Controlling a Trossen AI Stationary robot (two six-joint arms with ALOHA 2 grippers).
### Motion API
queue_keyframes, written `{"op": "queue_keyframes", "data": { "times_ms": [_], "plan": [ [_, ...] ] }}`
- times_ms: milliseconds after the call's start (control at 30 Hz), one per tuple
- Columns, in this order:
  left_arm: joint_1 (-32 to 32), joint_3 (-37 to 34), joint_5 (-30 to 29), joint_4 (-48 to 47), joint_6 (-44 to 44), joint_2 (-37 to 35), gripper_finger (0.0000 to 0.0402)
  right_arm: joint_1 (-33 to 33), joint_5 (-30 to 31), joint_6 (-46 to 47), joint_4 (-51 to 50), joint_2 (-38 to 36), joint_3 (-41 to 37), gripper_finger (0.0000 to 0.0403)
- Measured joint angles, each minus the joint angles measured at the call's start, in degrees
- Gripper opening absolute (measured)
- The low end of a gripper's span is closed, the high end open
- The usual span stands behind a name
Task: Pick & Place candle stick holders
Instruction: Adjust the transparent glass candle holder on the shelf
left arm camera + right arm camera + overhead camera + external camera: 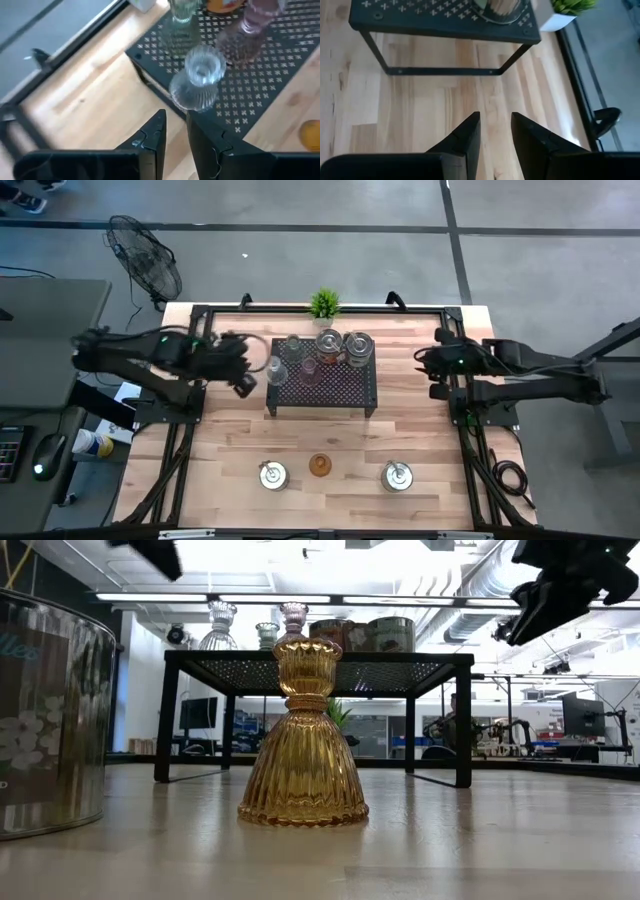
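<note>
Standing nearest the bench's (230, 440) front edge is a row of three things: a shiny round tin, an amber holder (319, 466) in the middle, and a second shiny tin (397, 475) well to the side. From bench height the amber holder (303, 735) is a ribbed bell shape with a cup on top, upright, and a shiny tin (45, 715) stands close beside the camera.

Farther back sits the black perforated rack (345, 387). On its rear half stand a clear holder (279, 369) at the corner toward the left arm, a pink holder (309, 365) just beside it, a greenish holder (292, 345) behind, and two shiny tins (343, 346) side by side. The left wrist view shows the clear holder (199, 76) upright at the rack's edge, with the pink holder (251, 31) and greenish holder (182, 12) beyond.

The left pincer (246, 368) hovers just beside that corner of the rack, near the clear holder, its fingers (152, 142) a narrow gap apart and holding nothing. The right pincer (432, 366) waits off the rack's other end, its fingers (465, 137) likewise slightly parted and empty.

Behind the rack, at the bench's far edge, stands a small green plant (324, 304).
</note>
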Motion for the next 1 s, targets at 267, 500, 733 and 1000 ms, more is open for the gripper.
{"op": "queue_keyframes", "data": {
  "times_ms": [267, 500, 733, 1000],
  "plan": [
    [-1.07, -30.92, -1.31, 22.46, -0.29, -22.38, 0.0073, -0.01, 1.58, -0.33, 1.17, -2.22, 0.00, 0.0101],
    [-1.06, -48.18, 0.39, 43.66, 11.87, -31.55, 0.0073, 0.00, 1.47, 0.11, 1.68, -2.19, 0.00, 0.0101],
    [-1.06, -53.92, 0.70, 53.99, 23.31, -32.39, 0.0073, 0.00, 1.46, 0.07, 2.59, -2.17, 0.00, 0.0101],
    [-1.04, -54.15, 1.36, 58.25, 30.92, -32.36, 0.0073, -0.02, 1.47, 0.02, 2.64, -2.17, 0.00, 0.0101]
  ]
}}
